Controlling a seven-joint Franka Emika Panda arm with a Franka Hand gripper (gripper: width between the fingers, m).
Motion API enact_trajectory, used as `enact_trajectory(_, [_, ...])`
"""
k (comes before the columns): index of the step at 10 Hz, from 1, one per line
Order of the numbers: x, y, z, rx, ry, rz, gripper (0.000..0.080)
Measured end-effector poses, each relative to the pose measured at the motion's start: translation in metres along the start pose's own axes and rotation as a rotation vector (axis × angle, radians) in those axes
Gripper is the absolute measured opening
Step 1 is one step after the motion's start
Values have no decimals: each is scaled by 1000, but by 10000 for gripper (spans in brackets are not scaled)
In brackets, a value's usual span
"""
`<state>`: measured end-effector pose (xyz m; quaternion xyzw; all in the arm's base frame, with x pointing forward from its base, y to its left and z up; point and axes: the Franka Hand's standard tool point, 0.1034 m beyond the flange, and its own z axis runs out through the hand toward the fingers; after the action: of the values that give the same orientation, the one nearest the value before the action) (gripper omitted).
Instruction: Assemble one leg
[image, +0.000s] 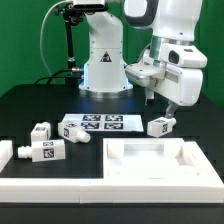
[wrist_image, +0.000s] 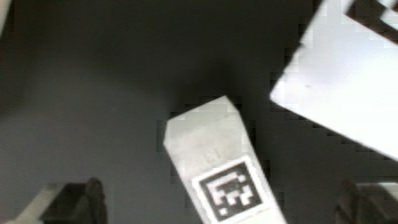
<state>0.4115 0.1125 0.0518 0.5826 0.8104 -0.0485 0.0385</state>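
One leg (image: 160, 126), a stubby white peg with a black-and-white tag, lies on the black table near the exterior view's right. My gripper (image: 160, 106) hangs just above it, open and empty. In the wrist view the leg (wrist_image: 222, 165) lies between the two dark fingertips (wrist_image: 71, 205), tag facing up, with a gap on either side. Three more legs lie at the exterior view's left: one (image: 42, 132) at the back, one (image: 47, 153) in front of it, and one (image: 76, 133) by the marker board.
The marker board (image: 97, 124) lies in the middle of the table. A large flat white panel with a raised rim (image: 150, 162) sits in front of the leg; the marker board's corner (wrist_image: 347, 70) shows in the wrist view. A long white rail (image: 40, 185) runs along the front. The robot base (image: 103, 60) stands behind.
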Motion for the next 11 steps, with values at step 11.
enact_trajectory(11, [5,11,-5,60,35,1320,649])
